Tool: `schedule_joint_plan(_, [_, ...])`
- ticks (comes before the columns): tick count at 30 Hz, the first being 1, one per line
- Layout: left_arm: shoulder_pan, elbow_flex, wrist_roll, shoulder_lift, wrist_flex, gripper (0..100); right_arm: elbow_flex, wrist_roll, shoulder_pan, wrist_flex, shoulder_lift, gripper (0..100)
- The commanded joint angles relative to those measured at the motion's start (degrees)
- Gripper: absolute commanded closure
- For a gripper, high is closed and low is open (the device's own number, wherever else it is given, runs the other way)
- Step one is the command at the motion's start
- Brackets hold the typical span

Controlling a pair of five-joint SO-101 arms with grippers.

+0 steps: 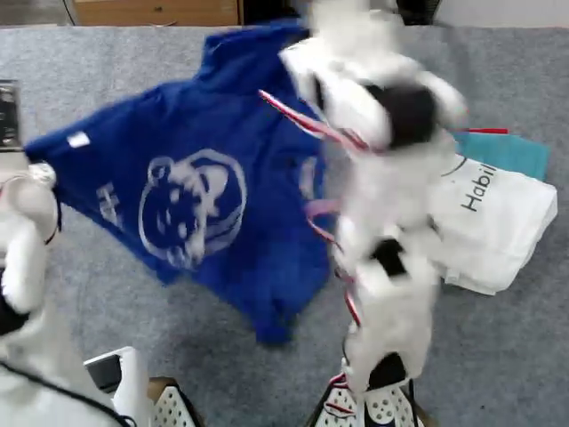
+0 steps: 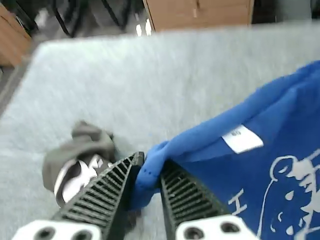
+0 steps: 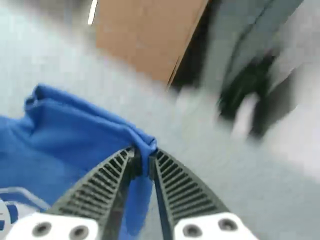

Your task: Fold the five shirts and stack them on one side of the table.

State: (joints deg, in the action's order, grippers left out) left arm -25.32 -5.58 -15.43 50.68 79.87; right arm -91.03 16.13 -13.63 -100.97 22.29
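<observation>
A blue shirt (image 1: pixel 204 196) with a white print is stretched out above the grey table between both arms. My left gripper (image 2: pixel 149 172) is shut on one blue corner (image 2: pixel 150 167), near the table's left edge (image 1: pixel 40 173). My right gripper (image 3: pixel 142 157) is shut on another edge of the blue shirt (image 3: pixel 75 135), at the far side of the table (image 1: pixel 307 53). A folded white shirt (image 1: pixel 489 218) lies on a folded teal one (image 1: pixel 507 151) at the right.
A crumpled grey-brown garment (image 2: pixel 82 155) lies on the table by the left gripper. A wooden cabinet (image 1: pixel 156 11) stands beyond the far edge. The grey table (image 1: pixel 498 356) is bare at the front right.
</observation>
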Motion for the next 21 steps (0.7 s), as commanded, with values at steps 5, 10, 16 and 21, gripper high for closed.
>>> schedule_joint_plan(5, [0.66,20.09,3.69,1.05,-0.44,97,2.42,-0.53,8.79,6.42,-29.58,98.5])
schedule_joint_plan(10, [0.57,30.20,3.25,1.05,7.56,97,8.22,-0.53,12.31,14.51,-41.19,98.5])
schedule_joint_plan(16, [0.57,39.87,0.26,1.58,20.22,97,20.09,-0.53,12.92,24.00,-52.97,98.6])
schedule_joint_plan(21, [0.66,39.16,-1.58,1.67,21.01,97,35.56,-0.53,12.66,28.48,-56.31,98.6])
